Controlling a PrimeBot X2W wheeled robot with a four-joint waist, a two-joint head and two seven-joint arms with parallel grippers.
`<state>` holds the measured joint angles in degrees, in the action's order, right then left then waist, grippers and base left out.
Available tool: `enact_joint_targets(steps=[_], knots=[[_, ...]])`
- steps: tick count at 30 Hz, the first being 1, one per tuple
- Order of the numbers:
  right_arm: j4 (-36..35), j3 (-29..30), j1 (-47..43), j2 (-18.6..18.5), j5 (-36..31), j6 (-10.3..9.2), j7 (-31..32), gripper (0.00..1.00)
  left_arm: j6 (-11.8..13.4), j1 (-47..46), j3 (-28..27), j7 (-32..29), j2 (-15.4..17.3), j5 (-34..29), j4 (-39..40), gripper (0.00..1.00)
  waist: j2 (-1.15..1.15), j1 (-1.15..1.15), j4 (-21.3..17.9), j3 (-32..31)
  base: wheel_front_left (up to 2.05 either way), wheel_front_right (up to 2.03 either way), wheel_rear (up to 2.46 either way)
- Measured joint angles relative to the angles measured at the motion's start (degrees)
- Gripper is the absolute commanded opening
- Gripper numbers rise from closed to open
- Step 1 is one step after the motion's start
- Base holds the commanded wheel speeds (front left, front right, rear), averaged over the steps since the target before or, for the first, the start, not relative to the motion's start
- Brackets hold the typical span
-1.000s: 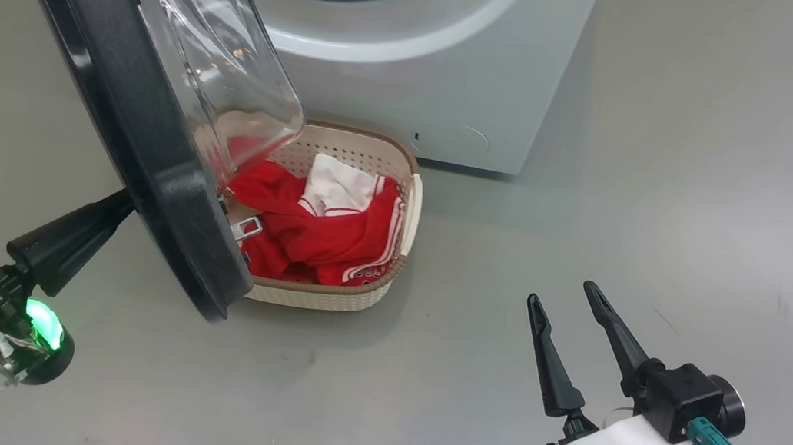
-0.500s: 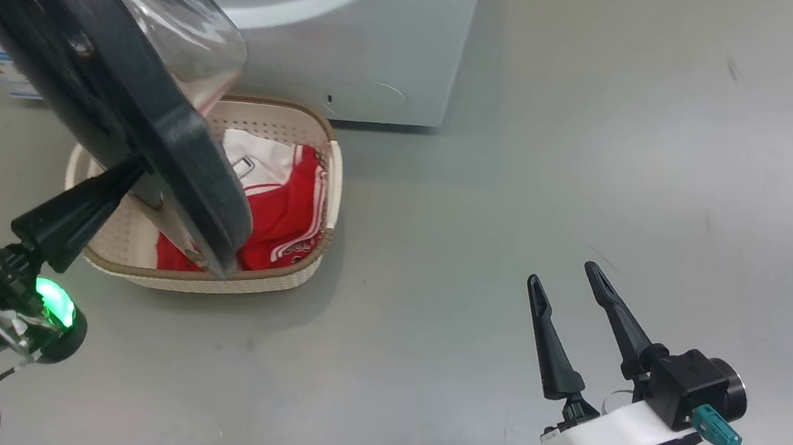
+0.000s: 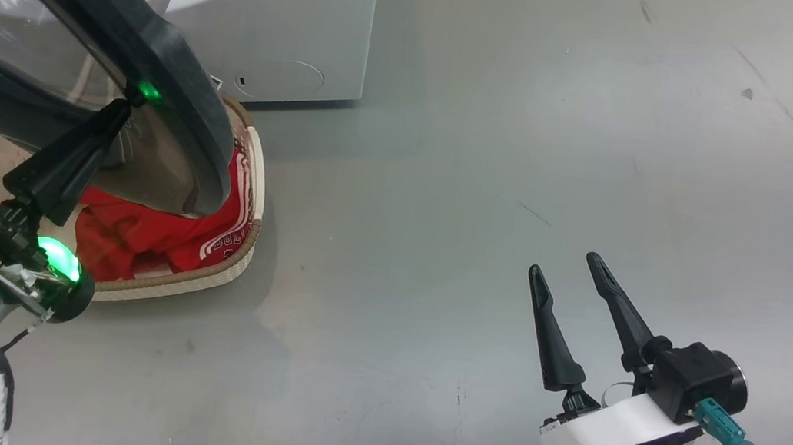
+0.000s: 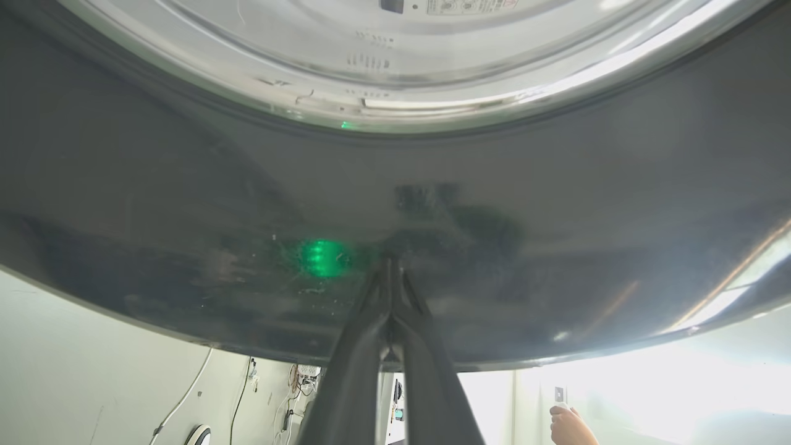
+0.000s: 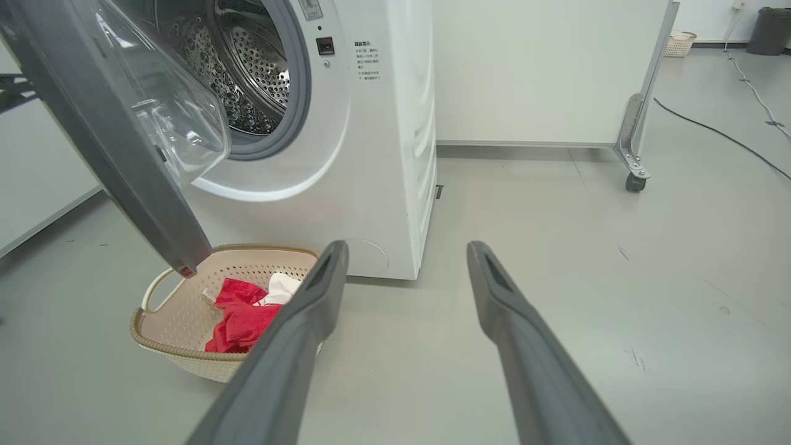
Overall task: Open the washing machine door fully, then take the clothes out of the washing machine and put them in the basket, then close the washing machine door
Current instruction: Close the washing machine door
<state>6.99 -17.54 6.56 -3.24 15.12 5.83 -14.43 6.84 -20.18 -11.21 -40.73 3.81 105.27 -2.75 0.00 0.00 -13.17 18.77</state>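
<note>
Soft even light; green glow (image 4: 320,258) reflects off the glossy washing machine door (image 4: 556,235), background overexposed.
</note>
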Motion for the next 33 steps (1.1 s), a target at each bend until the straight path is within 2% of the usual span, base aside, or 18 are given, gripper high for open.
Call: enact_joint_targets(steps=[10,21,24,29,33], knots=[[-0.4,0.8,0.0,0.1,0.5,-0.44,0.0,1.0,0.0,-3.6,1.3,3.8,-1.1,-0.9,-2.5,0.0,0.0,0.0,-2.3,0.9,0.0,0.0,0.0],[-0.5,1.4,0.0,0.4,0.5,-0.93,0.0,1.0,0.0,-5.7,2.4,6.1,-1.3,-1.0,-5.8,0.0,0.0,0.0,-2.5,0.9,0.0,0.0,0.0],[-0.6,1.8,0.0,0.4,0.5,-0.96,0.0,1.0,-0.3,-5.7,3.6,6.1,-1.4,-2.7,-6.9,0.0,0.0,0.0,-2.0,0.4,0.0,0.0,0.0],[-0.7,2.9,0.0,0.4,0.5,-1.02,0.0,1.0,-2.5,-5.3,6.1,6.0,-1.3,-5.1,-8.6,0.0,0.0,0.0,-0.7,-0.8,0.0,0.0,0.0],[-0.8,4.1,0.0,0.4,0.5,-1.02,0.0,1.0,-5.0,-2.7,10.4,4.9,0.1,-11.3,-9.6,0.0,0.0,0.0,0.8,-2.0,0.0,0.0,0.0]])
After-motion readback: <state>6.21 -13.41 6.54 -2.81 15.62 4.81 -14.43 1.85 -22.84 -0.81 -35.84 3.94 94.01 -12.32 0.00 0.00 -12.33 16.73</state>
